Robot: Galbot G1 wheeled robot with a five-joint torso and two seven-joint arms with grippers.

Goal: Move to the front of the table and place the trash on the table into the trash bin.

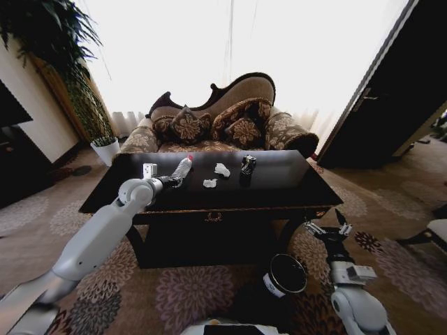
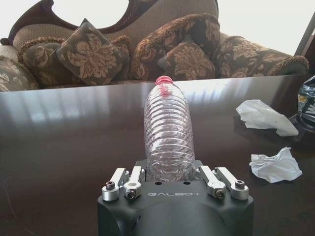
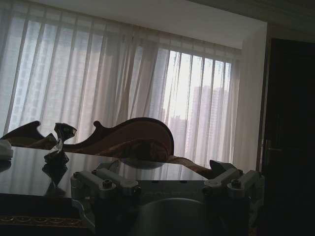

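Observation:
On the dark glossy table (image 1: 283,178) lies a clear plastic bottle (image 1: 183,167) with a red cap. My left gripper (image 1: 172,181) reaches over the table's left part and is shut on the bottle's base (image 2: 169,132); its fingers (image 2: 134,177) press against both sides. To the right of the bottle lie two white paper wads (image 1: 222,169) (image 1: 209,183) and a crushed dark can (image 1: 248,165). The black trash bin (image 1: 285,274) stands on the carpet in front of the table, right of centre. My right gripper (image 1: 327,227) hangs open and holds nothing by the table's front right corner.
A small white object (image 1: 149,169) sits on my left wrist. A patterned sofa (image 1: 209,125) sits right behind the table. A potted plant (image 1: 105,146) stands far left, a dark door (image 1: 391,105) on the right and a seat edge (image 1: 436,230) at the far right.

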